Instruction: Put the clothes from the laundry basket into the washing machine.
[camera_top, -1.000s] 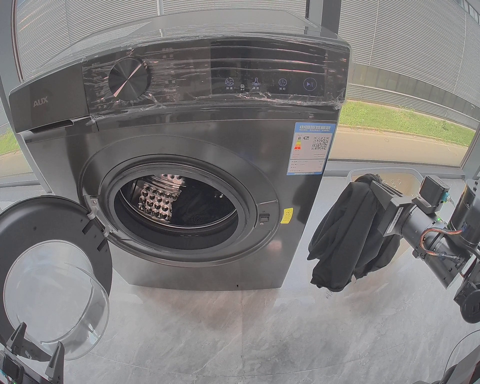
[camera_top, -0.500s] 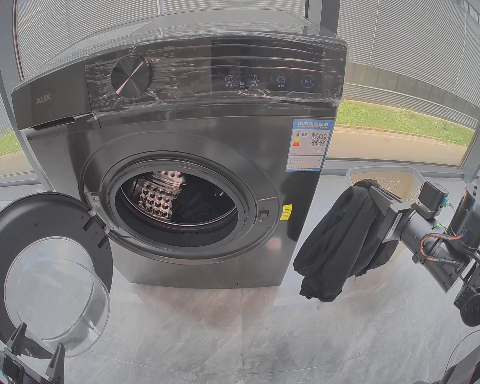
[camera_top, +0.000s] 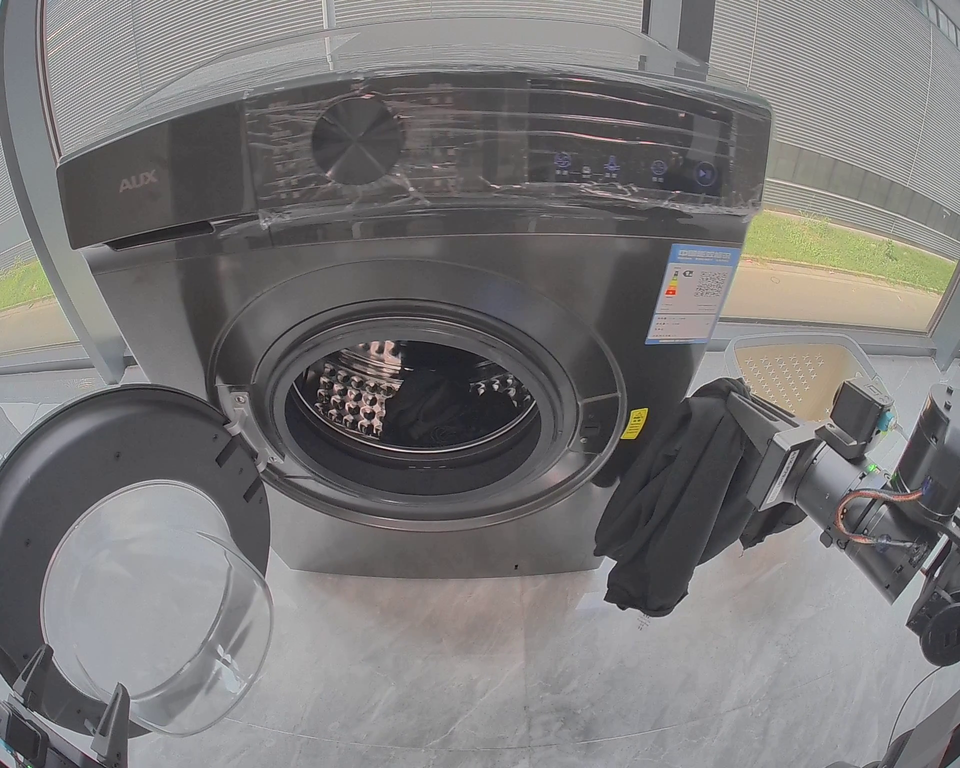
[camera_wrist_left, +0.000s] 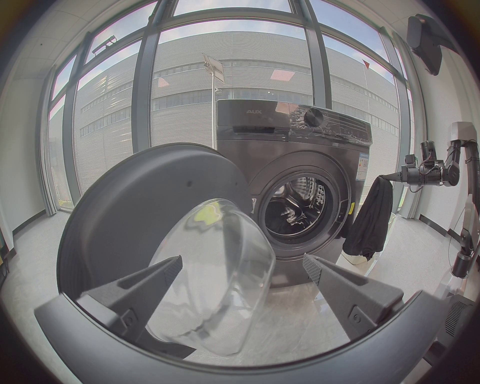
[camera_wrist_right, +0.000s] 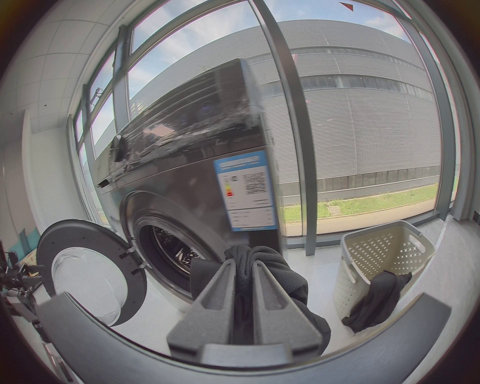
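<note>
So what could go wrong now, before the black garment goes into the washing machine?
1. The black garment hangs long below the right pincer. Its lower end may catch on the rim of the drum opening and stay outside.
2. The pincer holds only a bunched fold, so the cloth may slip out on the way.
3. Another dark garment hangs over the rim of the laundry basket and may slide off it.
</note>
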